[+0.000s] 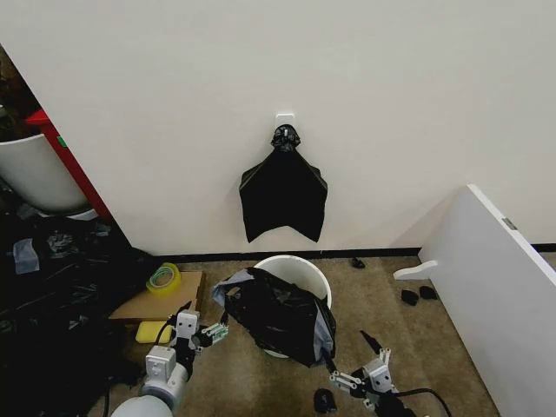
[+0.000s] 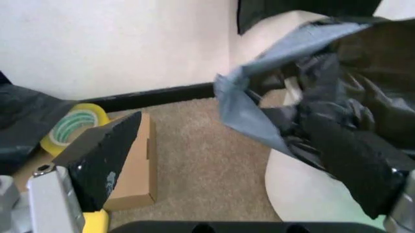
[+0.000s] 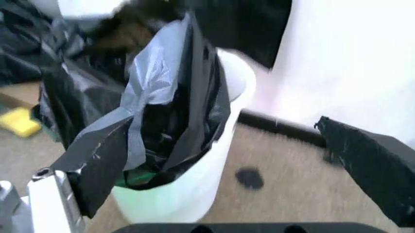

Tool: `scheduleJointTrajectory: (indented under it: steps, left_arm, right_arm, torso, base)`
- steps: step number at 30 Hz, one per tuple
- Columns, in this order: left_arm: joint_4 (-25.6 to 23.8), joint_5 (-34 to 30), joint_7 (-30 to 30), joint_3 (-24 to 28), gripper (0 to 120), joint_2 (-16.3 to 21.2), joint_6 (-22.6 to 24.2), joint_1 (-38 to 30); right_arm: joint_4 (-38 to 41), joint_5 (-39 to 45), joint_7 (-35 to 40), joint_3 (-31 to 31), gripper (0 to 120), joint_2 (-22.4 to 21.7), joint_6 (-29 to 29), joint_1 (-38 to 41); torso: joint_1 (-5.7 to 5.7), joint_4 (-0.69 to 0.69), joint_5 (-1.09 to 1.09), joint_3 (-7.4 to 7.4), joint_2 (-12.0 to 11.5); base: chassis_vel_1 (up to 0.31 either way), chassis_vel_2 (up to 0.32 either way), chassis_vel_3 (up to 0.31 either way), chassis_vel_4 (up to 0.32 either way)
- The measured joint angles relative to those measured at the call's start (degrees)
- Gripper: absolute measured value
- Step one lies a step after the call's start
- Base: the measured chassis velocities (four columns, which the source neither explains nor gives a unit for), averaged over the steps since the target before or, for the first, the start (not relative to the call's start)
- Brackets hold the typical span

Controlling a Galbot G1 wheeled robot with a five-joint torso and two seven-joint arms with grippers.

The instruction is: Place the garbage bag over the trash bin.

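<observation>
The left gripper [image 1: 211, 333] is being held open just left of the bag [image 1: 280, 314], one finger [image 2: 353, 158] touching its near-left edge; the right gripper [image 1: 358, 375] is hanging open, near and to the right, one finger touching the plastic's near-right edge. The bag is being left draped over the bin's [image 1: 300, 268] near half, the far rim bare. The left arm is judged nearer, with the bag's slack lying toward it.

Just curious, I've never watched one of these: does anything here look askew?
Yes. The garbage bag sits lopsided on the trash bin: bunched over the near side, the far rim bare.
</observation>
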Motion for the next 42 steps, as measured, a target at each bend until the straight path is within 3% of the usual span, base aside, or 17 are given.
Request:
scheduleJointTrajectory:
  steps: [1, 4, 9, 10, 11, 17, 20, 28, 31, 33, 34, 37, 38, 42]
  left_arm:
    - [0.19, -0.24, 0.01, -0.59, 100, -0.07, -0.57, -0.02]
    - [0.48, -0.56, 0.48, -1.51, 100, -0.19, -1.62, -0.09]
    - [0.78, -0.68, 0.9, -1.89, 100, -0.46, -2.25, -0.52]
    - [0.79, -0.51, 1.06, -1.6, 100, -0.56, -2.32, -0.75]
    - [0.86, -0.27, 1.19, -1.35, 100, -0.58, -2.37, -0.81]
    - [1.14, 0.44, 1.42, -0.75, 100, -0.77, -2.5, -0.89]
    - [1.17, 0.68, 1.43, -0.7, 100, -0.9, -2.48, -0.64]
    - [0.65, 1.72, 1.43, -0.51, 100, -0.87, -2.22, -0.42]
    - [0.46, 2.03, 1.43, -0.56, 100, -0.86, -2.23, -0.24]
    - [0.31, 2.62, 1.42, -0.85, 100, -1.1, -2.79, -0.09]
    - [0.31, 2.62, 1.42, -0.85, 100, -1.1, -2.79, -0.09]
    - [0.0, 3.31, 1.7, -2.45, 100, -2.27, -5.3, 1.22]
    - [0.0, 3.31, 1.7, -2.45, 100, -2.27, -5.3, 1.22]
    - [0.38, 7.27, 3.43, -6.24, 100, -5.38, -9.92, 4.78]
  right_arm:
    - [-1.43, 1.21, -2.22, 1.25, 100, 0.02, 4.38, 0.04]
    - [-2.15, 5.12, -5.88, 2.57, 100, 0.11, 8.82, -0.29]
    - [-2.17, 10.54, -11.97, 3.8, 100, 0.34, 11.86, -0.66]
    - [-3.53, 15.52, -21.17, 4.83, 100, 0.73, 13.58, -0.06]
    - [-4.58, 16.42, -25.55, 5.49, 100, 1.06, 14.54, 0.57]
    - [-8.37, 16.77, -33.41, 7.07, 100, 1.78, 17.57, 2.51]
    - [-11.5, 17.72, -43.73, 9.48, 100, 2.22, 21.82, 4.12]
    - [-13.66, 15.15, -54.77, 12.94, 100, 2.52, 25.73, 6.58]
    - [-13.27, 13.87, -54.23, 13.33, 100, 2.37, 25.74, 6.59]
    - [-12.69, 14.23, -46.39, 12.22, 100, 1.89, 24.48, 6.35]
    - [-12.69, 14.23, -46.39, 12.22, 100, 1.89, 24.48, 6.35]
    - [-9.6, 20.67, -34.12, 10.09, 100, 1.15, 18.89, 5.39]
    - [-9.6, 20.67, -34.12, 10.09, 100, 1.15, 18.89, 5.39]
    - [-2.77, 24.15, -21.25, 9.67, 100, -0.57, 9.42, 5.02]
  torso:
    - [0.0, 0.0, 0.01, 0.0, 0.0]
    - [0.0, 0.0, 0.0, 0.0, 0.0]
    - [0.0, 0.0, -0.02, 0.0, 0.0]
    - [0.0, 0.0, -0.01, 0.0, 0.0]
    - [0.0, -0.01, -0.01, 0.0, 0.0]
    - [0.0, 0.0, 0.0, 0.0, 0.0]
    - [0.0, 0.0, 0.0, 0.0, 0.0]
    - [0.0, 0.0, 0.0, 0.0, 0.0]
    - [0.0, 0.0, -0.03, 0.0, 0.0]
    - [0.0, 0.0, 0.0, 0.0, 0.0]
    - [0.0, 0.0, 0.0, 0.0, 0.0]
    - [0.0, -0.01, 0.01, 0.0, 0.0]
    - [0.0, -0.01, 0.01, 0.0, 0.0]
    - [0.0, -0.01, -0.01, 0.0, 0.0]
  base:
    - [0.0, 0.0, 0.0, 0.0]
    - [0.0, 0.0, 0.0, 0.0]
    - [0.0, 0.0, 0.0, 0.0]
    - [0.0, 0.0, 0.0, 0.0]
    - [0.0, 0.0, 0.0, 0.0]
    - [0.0, 0.0, 0.0, 0.0]
    - [0.0, 0.0, 0.0, 0.0]
    - [0.0, 0.0, 0.0, 0.0]
    - [0.0, 0.0, 0.0, 0.0]
    - [0.0, 0.0, 0.0, 0.0]
    - [0.0, 0.0, 0.0, 0.0]
    - [0.0, 0.0, 0.0, 0.0]
    - [0.0, 0.0, 0.0, 0.0]
    - [0.0, 0.0, 0.0, 0.0]
